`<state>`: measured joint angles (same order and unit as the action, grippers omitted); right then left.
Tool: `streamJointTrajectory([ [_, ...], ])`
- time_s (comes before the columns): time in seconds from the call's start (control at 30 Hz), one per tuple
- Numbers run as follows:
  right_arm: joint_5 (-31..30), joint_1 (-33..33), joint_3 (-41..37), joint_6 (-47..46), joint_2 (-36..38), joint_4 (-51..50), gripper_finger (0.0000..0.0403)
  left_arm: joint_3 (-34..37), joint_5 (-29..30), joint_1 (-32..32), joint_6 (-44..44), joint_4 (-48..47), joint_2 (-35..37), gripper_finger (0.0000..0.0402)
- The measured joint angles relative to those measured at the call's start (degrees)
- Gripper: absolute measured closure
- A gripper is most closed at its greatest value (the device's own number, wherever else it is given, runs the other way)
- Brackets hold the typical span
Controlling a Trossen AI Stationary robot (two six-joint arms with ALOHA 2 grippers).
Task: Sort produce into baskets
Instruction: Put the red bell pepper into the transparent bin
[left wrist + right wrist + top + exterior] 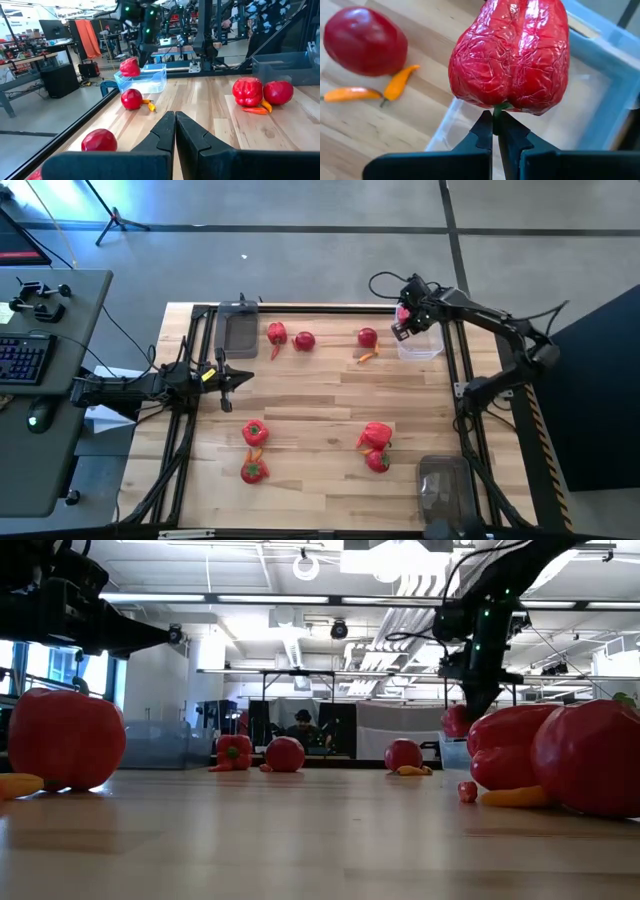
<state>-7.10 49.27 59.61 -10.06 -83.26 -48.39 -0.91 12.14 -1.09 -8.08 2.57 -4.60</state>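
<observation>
Right claw (495, 131) pinches the red pepper (512, 55) by its stem above the basket (600, 95); lower first, then release. Left claw (175, 131) waits closed.

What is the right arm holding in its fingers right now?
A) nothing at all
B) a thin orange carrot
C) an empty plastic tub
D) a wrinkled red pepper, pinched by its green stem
D: the right gripper is shut on the green stem of the red pepper, which hangs over the clear basket.
</observation>
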Motion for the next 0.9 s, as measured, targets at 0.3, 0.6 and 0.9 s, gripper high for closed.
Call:
streamJointTrajectory([
  [0.3,1.3,1.8,0.0,-1.7,-6.1,1.5,0.0403,0.0,0.0,0.0,0.4,-0.2,0.0,0.0402],
  [0.6,1.2,1.9,0.0,-2.4,-8.6,3.0,0.0398,0.0,0.0,0.0,0.5,-0.7,0.0,0.0402],
  [0.9,-2.9,1.8,0.1,-2.3,-8.2,2.9,0.0306,0.0,0.0,0.0,0.5,-0.7,0.0,0.0401],
])
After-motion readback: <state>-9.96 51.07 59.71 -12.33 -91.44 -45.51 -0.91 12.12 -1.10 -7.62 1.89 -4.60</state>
